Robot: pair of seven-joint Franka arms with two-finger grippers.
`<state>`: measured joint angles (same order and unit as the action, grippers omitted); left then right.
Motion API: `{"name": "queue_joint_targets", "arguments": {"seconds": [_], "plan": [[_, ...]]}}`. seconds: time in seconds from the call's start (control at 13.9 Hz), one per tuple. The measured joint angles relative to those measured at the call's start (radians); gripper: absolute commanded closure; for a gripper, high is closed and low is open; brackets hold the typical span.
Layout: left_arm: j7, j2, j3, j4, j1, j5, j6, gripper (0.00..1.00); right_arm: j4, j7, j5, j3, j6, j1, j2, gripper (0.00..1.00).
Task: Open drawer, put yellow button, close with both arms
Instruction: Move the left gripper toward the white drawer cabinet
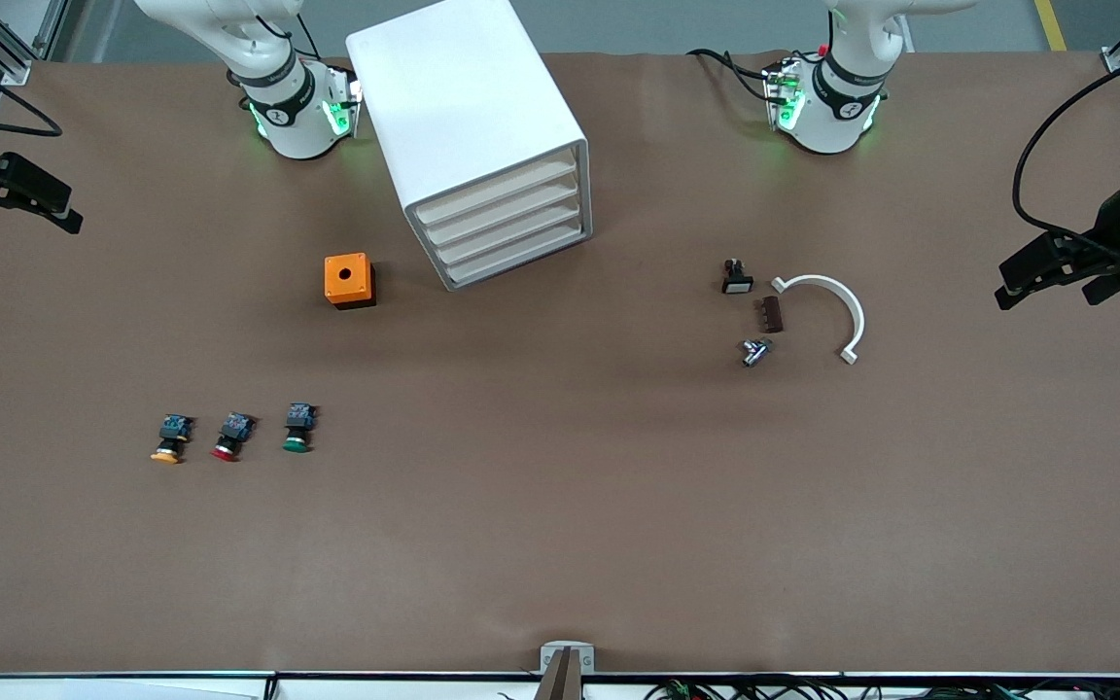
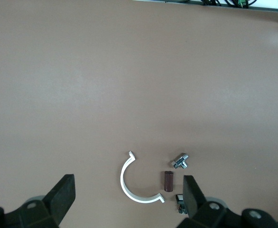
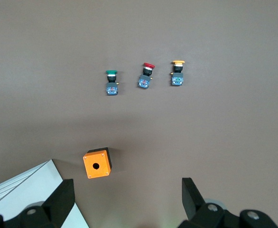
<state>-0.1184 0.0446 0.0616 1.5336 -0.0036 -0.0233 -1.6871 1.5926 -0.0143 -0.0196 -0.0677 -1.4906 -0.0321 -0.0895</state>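
In the front view the cabinet (image 1: 482,136) stands upper centre with its top drawer (image 1: 500,191) shut, while the yellow button (image 1: 169,439) lies lower left beside the red button (image 1: 230,437) and green button (image 1: 297,429), and both arms wait at the frame's edges, the right gripper (image 1: 11,199) and left gripper (image 1: 1066,267) empty, probably so nothing blocks the drawer front. The left wrist view shows the left gripper (image 2: 128,199) spread wide over a white curved clip (image 2: 129,187), holding nothing. In the right wrist view the right gripper (image 3: 128,202) gapes empty above an orange box (image 3: 97,164), the yellow button (image 3: 178,73) upper right.

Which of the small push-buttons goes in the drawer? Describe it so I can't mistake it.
From the white cabinet, look nearer the front camera, past the orange box, to a row of three buttons. The yellow button is the end one toward the right arm's end of the table, beside the red-capped one.
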Motion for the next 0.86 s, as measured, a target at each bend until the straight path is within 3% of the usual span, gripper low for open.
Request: {"name": "queue_joint_targets", "arguments": {"seconds": [0.5,0.86], "plan": [[0.0,0.007,-0.002,0.0,0.006,0.001,0.003,0.0,0.0,0.0,0.0,0.007,0.002,-0.003,-0.002,0.0],[-0.016,0.049,-0.007,0.004,0.07,0.004,0.056,0.0,0.0,0.0,0.0,0.002,0.001,-0.003,-0.006,0.0]]}}
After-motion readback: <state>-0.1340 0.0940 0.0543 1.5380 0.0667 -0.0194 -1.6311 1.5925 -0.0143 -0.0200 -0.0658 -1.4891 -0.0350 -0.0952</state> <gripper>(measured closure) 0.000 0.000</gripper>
